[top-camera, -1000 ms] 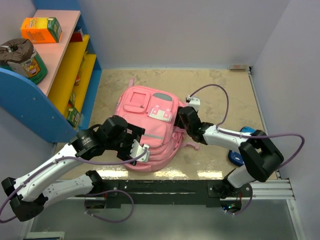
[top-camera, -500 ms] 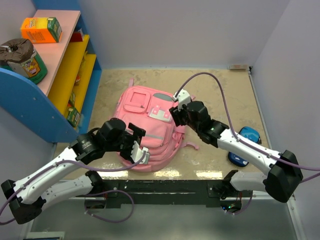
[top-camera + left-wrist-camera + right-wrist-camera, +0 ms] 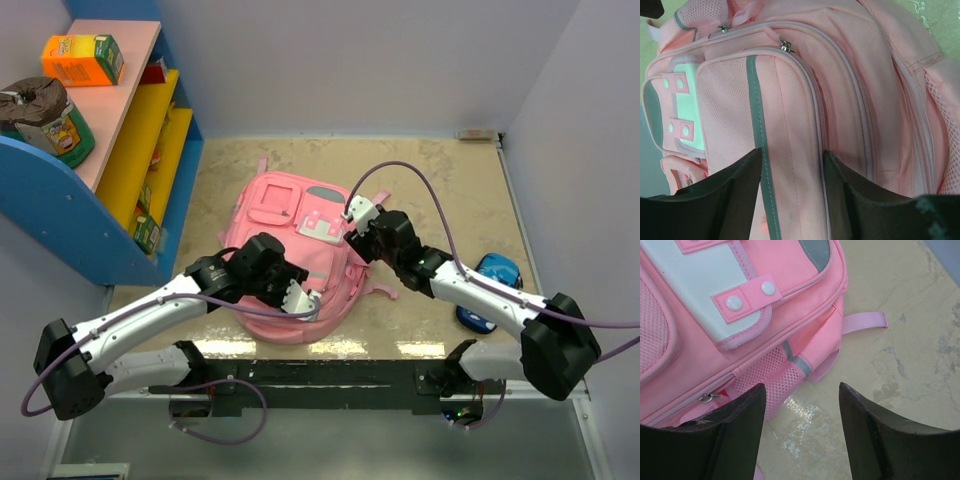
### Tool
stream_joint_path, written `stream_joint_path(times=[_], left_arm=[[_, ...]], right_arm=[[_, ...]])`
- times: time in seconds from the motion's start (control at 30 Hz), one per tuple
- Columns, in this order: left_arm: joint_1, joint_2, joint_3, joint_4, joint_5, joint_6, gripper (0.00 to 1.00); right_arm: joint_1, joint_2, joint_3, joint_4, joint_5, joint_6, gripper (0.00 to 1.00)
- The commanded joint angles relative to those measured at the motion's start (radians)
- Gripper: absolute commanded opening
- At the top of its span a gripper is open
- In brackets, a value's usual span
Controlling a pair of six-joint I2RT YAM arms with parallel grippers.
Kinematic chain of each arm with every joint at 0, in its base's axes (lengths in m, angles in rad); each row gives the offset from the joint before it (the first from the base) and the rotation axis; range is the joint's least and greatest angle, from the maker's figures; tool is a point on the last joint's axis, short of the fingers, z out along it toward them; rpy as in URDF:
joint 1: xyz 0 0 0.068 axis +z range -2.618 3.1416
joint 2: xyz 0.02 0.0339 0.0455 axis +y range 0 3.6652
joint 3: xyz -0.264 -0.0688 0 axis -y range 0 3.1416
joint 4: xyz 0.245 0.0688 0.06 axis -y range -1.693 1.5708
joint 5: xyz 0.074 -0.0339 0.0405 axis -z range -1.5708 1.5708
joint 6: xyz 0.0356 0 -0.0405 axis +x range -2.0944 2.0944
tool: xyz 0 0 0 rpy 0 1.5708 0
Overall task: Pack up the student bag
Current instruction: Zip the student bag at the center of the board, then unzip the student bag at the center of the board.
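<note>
The pink student bag [image 3: 285,215] lies flat on the table, front side up, with its white patch and grey top patch toward the back. My left gripper [image 3: 300,297] is over the bag's near right part. In the left wrist view it [image 3: 792,167] is open, its fingers straddling the front pocket [image 3: 785,125] of the bag, with two zip pulls [image 3: 785,46] farther up. My right gripper [image 3: 356,238] is at the bag's right edge. In the right wrist view it [image 3: 800,407] is open and empty over bare table beside the mesh side pocket [image 3: 772,377].
A small blue pouch [image 3: 488,290] lies at the right, near the right arm's elbow. A blue and yellow shelf [image 3: 120,170] stands at the left, with an orange box [image 3: 82,58] and a can [image 3: 40,118] on top. Walls close in the back and right.
My left gripper has moved right along the bag's near part. My right gripper has risen a little and turned at the bag's right edge near the white patch.
</note>
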Motion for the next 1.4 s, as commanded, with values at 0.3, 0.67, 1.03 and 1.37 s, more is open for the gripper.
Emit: stream_joint_path(times=[0.3, 0.67, 1.03, 1.37], left_arm=[[0.054, -0.024, -0.093, 0.192, -0.036, -0.04, 0.01], [0.345, -0.328, -0.116, 0.018, 0.294, 0.112, 0.0], [0.365, -0.347, -0.07, 0.114, 0.326, -0.027, 0.0], [0.367, -0.392, -0.032, 0.093, 0.337, -0.049, 0.0]], right_arm=[[-0.004, -0.073, -0.008, 0.006, -0.025, -0.02, 0.6], [-0.005, -0.14, -0.025, 0.032, -0.217, 0.009, 0.58], [0.002, -0.12, -0.003, 0.012, -0.496, 0.008, 0.54], [0.002, 0.038, 0.06, -0.02, -0.596, 0.009, 0.53]])
